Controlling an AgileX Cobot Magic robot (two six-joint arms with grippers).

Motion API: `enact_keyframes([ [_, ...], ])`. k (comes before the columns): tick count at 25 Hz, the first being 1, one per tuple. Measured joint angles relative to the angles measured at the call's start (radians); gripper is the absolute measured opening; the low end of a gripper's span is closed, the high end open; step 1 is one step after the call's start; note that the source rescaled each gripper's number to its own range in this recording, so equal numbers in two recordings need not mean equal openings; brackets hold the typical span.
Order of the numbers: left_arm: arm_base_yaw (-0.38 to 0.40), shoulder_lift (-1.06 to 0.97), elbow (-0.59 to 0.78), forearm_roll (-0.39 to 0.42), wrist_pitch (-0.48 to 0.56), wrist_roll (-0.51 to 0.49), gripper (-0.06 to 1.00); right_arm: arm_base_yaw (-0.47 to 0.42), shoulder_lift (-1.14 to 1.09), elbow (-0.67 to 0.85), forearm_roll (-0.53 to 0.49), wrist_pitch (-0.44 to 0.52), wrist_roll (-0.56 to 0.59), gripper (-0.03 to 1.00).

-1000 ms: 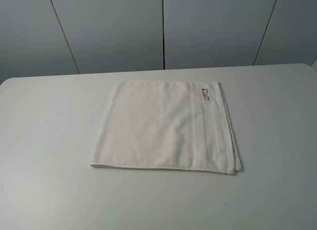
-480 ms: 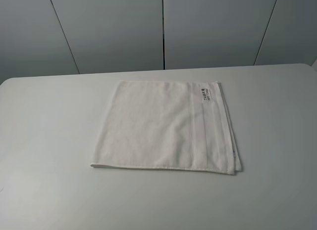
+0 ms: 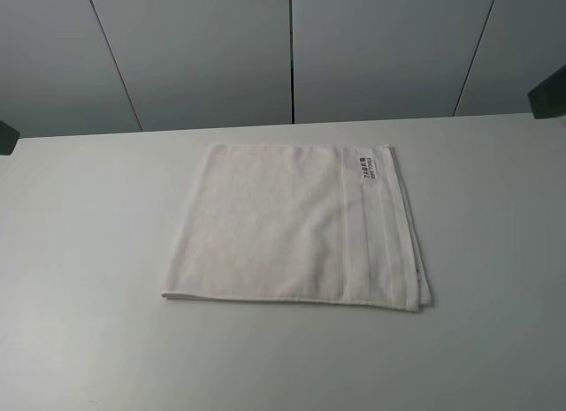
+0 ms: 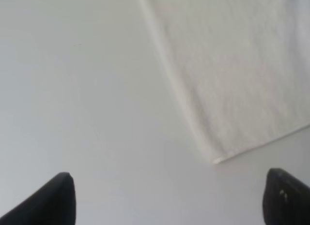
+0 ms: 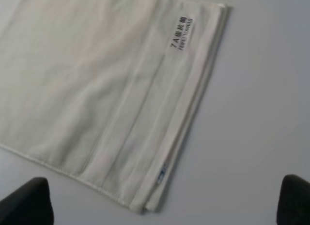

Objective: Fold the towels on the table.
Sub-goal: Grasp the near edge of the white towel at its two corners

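The white towel (image 3: 283, 225) lies flat on the white table (image 3: 80, 252), near the middle. Its woven border band (image 3: 354, 243) and printed label (image 3: 365, 168) are on the right side. Along that side its edges lie stacked in layers. My left gripper (image 4: 169, 205) hangs open above bare table, just off one towel (image 4: 237, 65) corner. My right gripper (image 5: 160, 205) is open too, high above the table to the right of the towel. Neither gripper touches the cloth. In the exterior high view only a dark bit of each arm shows, the left arm (image 3: 5, 135) and the right arm (image 3: 548, 93).
A grey panelled wall (image 3: 292, 49) stands behind the table's far edge. Bare white tabletop surrounds the towel on all sides.
Dark parts of both arms have come into the exterior high view at its left and right edges. The towel has not moved.
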Motion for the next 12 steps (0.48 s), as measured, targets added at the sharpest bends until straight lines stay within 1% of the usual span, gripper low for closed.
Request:
enact_keyframes([
  [3, -0.029, 0.127, -0.017, -0.025, -0.017, 0.114, 0.88, 0.003, 0.109, -0.004, 0.086, 0.000, -0.133, 1.00],
  [4, -0.051, 0.158, -0.018, -0.025, -0.018, 0.153, 0.86, 0.016, 0.143, -0.006, 0.095, 0.000, -0.173, 1.00],
  [6, -0.105, 0.228, -0.018, -0.027, -0.023, 0.211, 0.84, 0.054, 0.201, -0.006, 0.097, -0.002, -0.239, 1.00],
  [8, -0.179, 0.286, -0.018, -0.019, -0.039, 0.246, 0.87, 0.107, 0.260, -0.008, 0.091, -0.002, -0.292, 1.00],
  [9, -0.213, 0.317, -0.018, 0.004, -0.055, 0.252, 0.90, 0.132, 0.288, -0.008, 0.083, -0.006, -0.309, 1.00],
  [11, -0.297, 0.370, -0.018, 0.076, -0.089, 0.259, 0.98, 0.174, 0.332, -0.008, 0.059, -0.024, -0.342, 1.00],
  [12, -0.330, 0.400, -0.018, 0.128, -0.108, 0.259, 0.99, 0.191, 0.353, -0.008, 0.044, -0.037, -0.363, 1.00],
])
